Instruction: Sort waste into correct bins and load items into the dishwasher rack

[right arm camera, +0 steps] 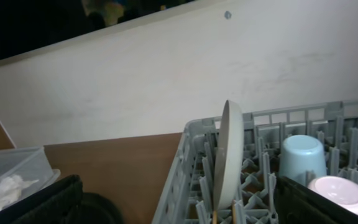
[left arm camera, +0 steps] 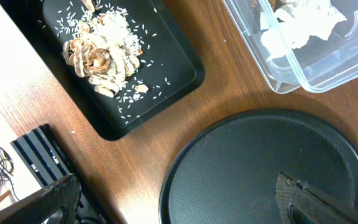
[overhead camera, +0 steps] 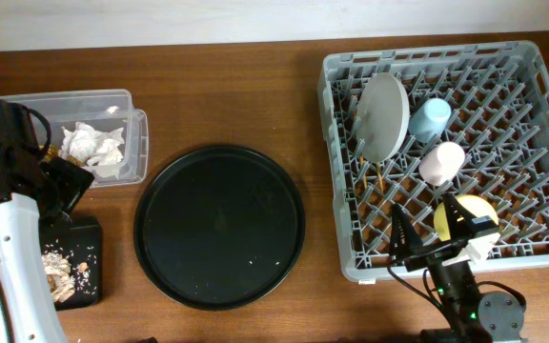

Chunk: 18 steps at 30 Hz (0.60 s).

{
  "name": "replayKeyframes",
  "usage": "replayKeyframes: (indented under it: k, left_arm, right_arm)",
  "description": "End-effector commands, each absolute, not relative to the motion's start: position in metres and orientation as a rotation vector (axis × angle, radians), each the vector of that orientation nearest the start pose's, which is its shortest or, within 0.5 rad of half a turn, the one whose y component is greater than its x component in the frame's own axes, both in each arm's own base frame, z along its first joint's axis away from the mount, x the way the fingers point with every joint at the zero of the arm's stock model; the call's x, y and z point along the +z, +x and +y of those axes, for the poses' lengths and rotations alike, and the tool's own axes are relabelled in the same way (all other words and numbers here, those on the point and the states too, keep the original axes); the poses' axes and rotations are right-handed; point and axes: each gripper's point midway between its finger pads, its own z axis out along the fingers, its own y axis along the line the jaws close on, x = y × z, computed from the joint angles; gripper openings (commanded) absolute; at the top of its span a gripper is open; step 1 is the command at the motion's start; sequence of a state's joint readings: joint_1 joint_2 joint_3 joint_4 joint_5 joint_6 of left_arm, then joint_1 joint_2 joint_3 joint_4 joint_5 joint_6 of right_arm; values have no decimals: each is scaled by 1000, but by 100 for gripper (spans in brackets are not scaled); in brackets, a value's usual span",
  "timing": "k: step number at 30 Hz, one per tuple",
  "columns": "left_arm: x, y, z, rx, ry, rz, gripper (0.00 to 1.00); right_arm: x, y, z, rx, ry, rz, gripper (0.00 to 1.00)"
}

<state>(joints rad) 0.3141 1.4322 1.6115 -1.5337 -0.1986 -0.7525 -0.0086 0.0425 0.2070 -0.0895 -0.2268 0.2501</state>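
The grey dishwasher rack holds the upright grey-white plate, the light-blue cup, the pink cup, the yellow bowl and the chopsticks. White tissues lie in the clear box. Beige crumbs lie in the shallow black tray. My left gripper is open and empty between box and tray; its wrist view shows crumbs, tissues and its jaws. My right gripper is open and empty at the rack's front edge, and its jaws face the plate.
A large round black tray lies mid-table between the bins and the rack, with a few specks on it. The table's back edge meets a pale wall. The left arm's white body covers the front left corner.
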Motion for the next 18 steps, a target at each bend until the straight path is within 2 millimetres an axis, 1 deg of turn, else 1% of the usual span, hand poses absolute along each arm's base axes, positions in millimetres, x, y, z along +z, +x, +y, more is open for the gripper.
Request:
replayKeyframes:
  k: [1,3,7,13,18]
  left_arm:
    - [244,241,116,215,-1487,2454,99]
    - [244,241,116,216,-1487,2454,99]
    - [244,241,116,215,-1487,2453,99]
    - [244,241,116,215,-1487,2454,99]
    - [244,241,116,216,-1487,2454,99]
  right_arm:
    - [246,227,30,330,17,1475,98]
    - [246,227,27,316,28,1469,98]
    - [244,230,26,303,15,1453,98]
    - [228,236,26,303,11,1443,98]
    - [217,240,26,208,-70,1411,98]
